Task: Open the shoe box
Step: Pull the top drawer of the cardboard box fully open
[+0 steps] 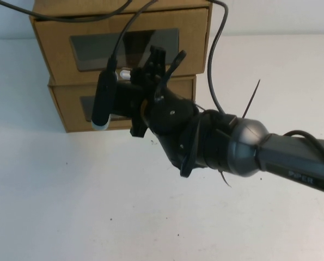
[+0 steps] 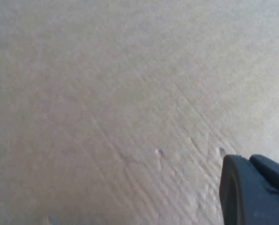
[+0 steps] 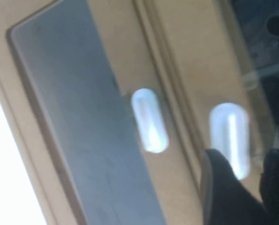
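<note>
The right pincer stood released, its two dark fingertips spread with a gap between them and nothing gripped. It hovered up against the front face of the upper shoe box, low on that face beneath the dark window. In the right wrist view the right pincer had one tip just beside the nearer oval pull, a pale translucent tab set in the cardboard. Whether the tip touched it could not be told. The other oval pull sat across the seam between the two fronts, apart from the tips.

The upper shoe box rested on the lower shoe box. Both stood at the back of the white counter, with their windowed fronts facing the robot. The right arm reached in from the right, cables trailing over it.

The left pincer did not show in the high view. Its own camera caught only a dark part of it against a tan surface, and its state could not be told.

As for progress, both fronts looked flush and closed, so the opening itself seemed not yet begun. The approach appeared made. What was left, by my reading, was to close on a pull and draw the front open.
</note>
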